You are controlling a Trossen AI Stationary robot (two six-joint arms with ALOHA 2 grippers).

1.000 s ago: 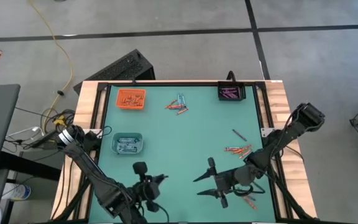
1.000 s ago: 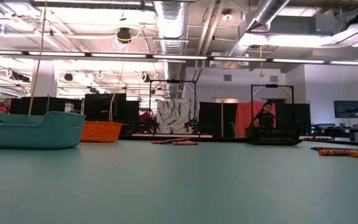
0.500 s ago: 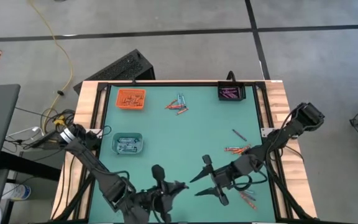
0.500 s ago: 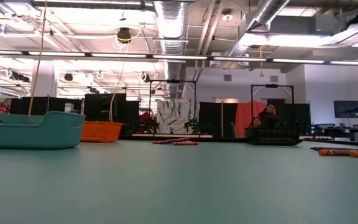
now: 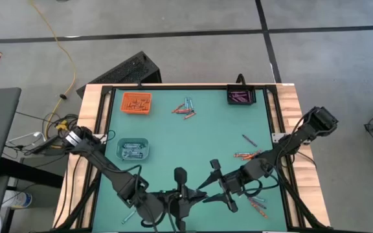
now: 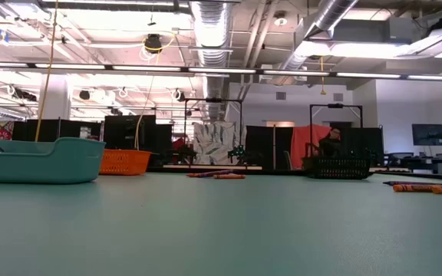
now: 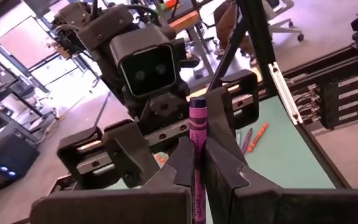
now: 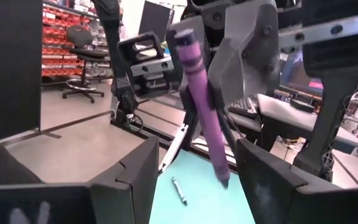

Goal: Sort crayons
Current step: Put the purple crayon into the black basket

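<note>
Left hand [image 7: 196,163] clamped on purple crayon [image 7: 197,134], plain only in wrist views; right hand [image 8: 191,180] spread apart, facing it over the surface [image 5: 173,136].

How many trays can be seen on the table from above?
3. The orange tray is at the far left corner, the black tray at the far right corner, and the teal tray by the left edge. None seems hidden.
</note>
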